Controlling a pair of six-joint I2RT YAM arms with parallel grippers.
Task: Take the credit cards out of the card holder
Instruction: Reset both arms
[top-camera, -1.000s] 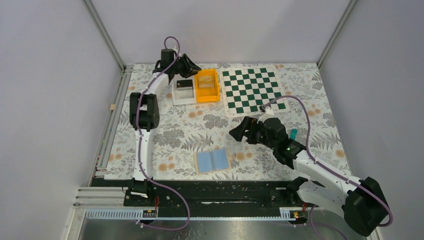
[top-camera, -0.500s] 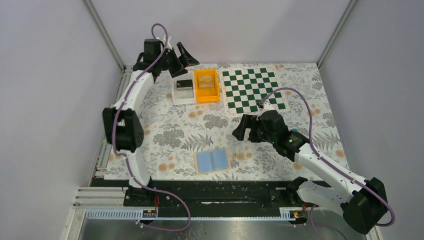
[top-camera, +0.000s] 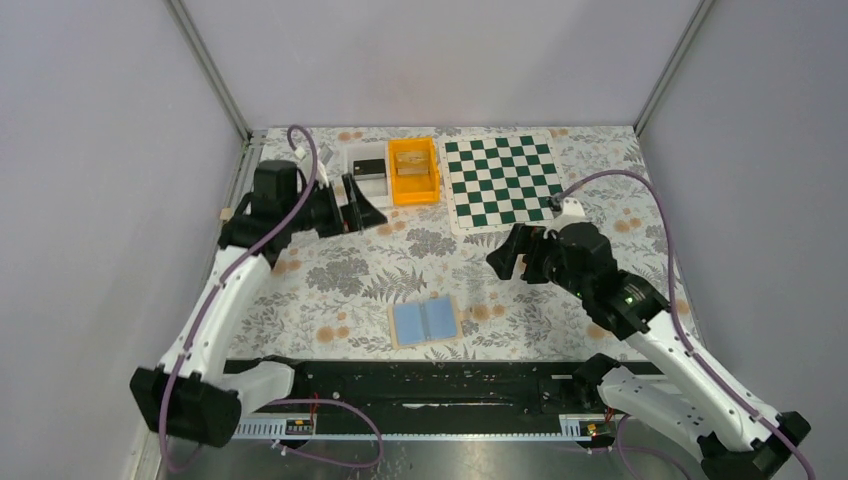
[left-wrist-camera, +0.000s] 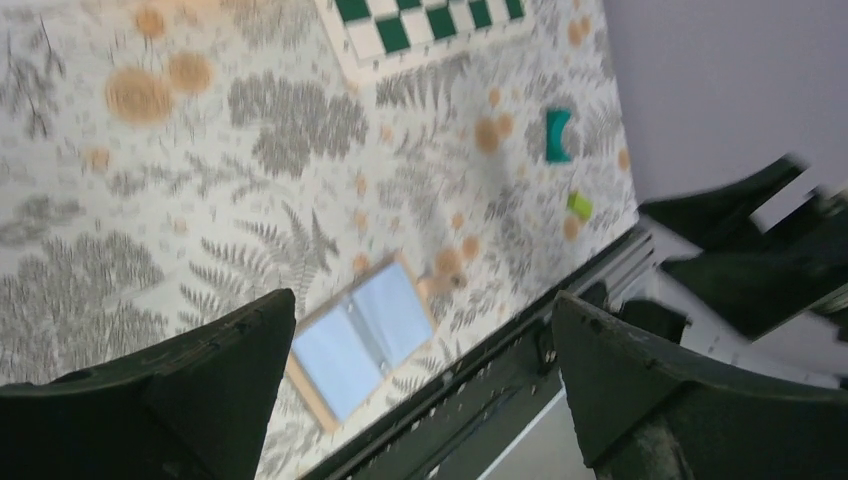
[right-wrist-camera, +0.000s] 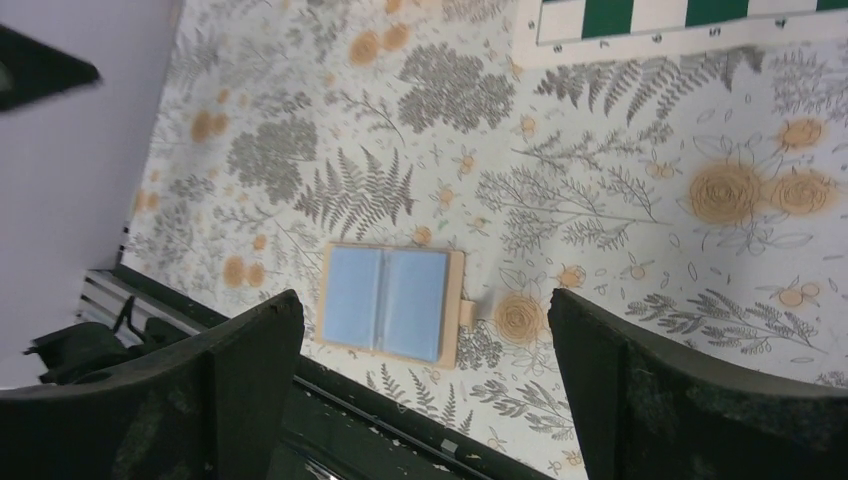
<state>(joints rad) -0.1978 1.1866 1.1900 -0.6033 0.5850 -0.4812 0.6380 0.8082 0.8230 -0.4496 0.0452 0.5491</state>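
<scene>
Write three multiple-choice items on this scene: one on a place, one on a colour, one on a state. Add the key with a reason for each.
1. The card holder lies:
A. in the far-left corner
B. near the front edge, about midway between the two arms' bases
C. against the right wall

2. The bin left of the chessboard is:
A. green
B. blue
C. orange

3. The card holder is:
A. open and flat
B. folded shut
C. standing on edge

Key:
1 B: the top view shows it on the floral cloth, just ahead of the rail.
2 C: its walls are plainly orange.
3 A: both light-blue panels face up, side by side along the fold.
</scene>
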